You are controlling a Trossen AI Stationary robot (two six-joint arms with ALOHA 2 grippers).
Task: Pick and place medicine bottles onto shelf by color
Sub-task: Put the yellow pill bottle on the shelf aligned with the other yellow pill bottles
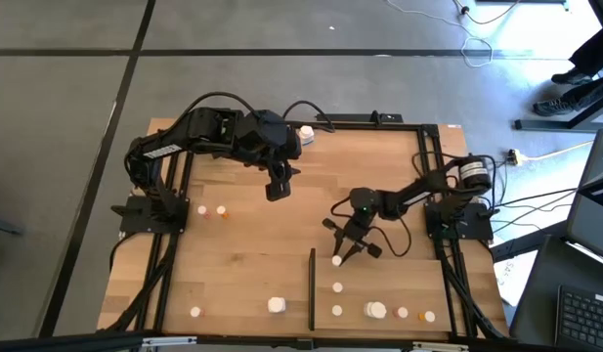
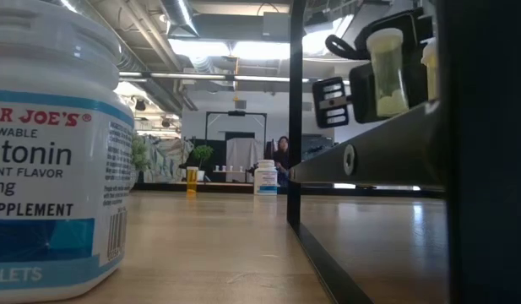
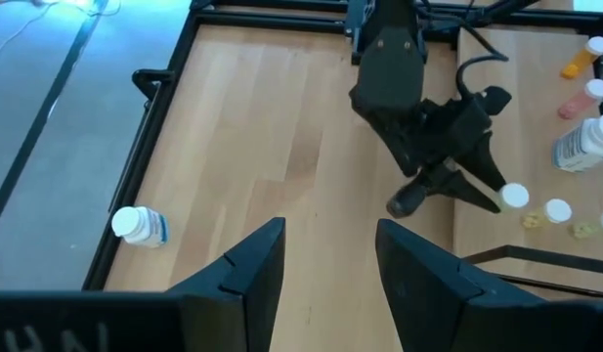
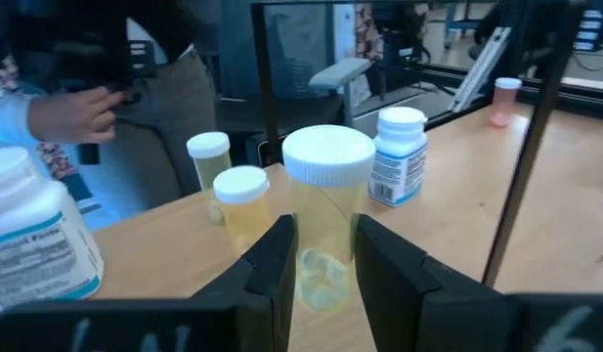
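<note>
My right gripper [image 1: 339, 255] is shut on a pale yellow see-through medicine bottle with a white cap [image 4: 327, 156]. It holds the bottle over the far end of the shelf [image 1: 389, 284], a pale wood panel with a black strip [image 1: 312, 288] along its left side. Several bottles stand at the shelf's near end [image 1: 376, 310]. Others stand on the table's left half [image 1: 202, 209]. My left gripper [image 3: 325, 240] hangs open high above the table's far middle, with nothing between its fingers. My right gripper pinches the bottle's round body [image 4: 321, 256] between its two fingers, below the cap. The fingers come nearly level from the table's far right. The bottle stays upright; the fingers hide its bottom, so I cannot tell whether it touches the shelf.
A large white bottle [image 2: 49, 152] stands close to the low camera. A white bottle [image 3: 140, 225] stands at the table's far edge. An orange bottle [image 2: 192, 180] and a white one [image 2: 266, 177] stand farther back. A person's hand [image 4: 71, 112] shows beyond the table's near edge.
</note>
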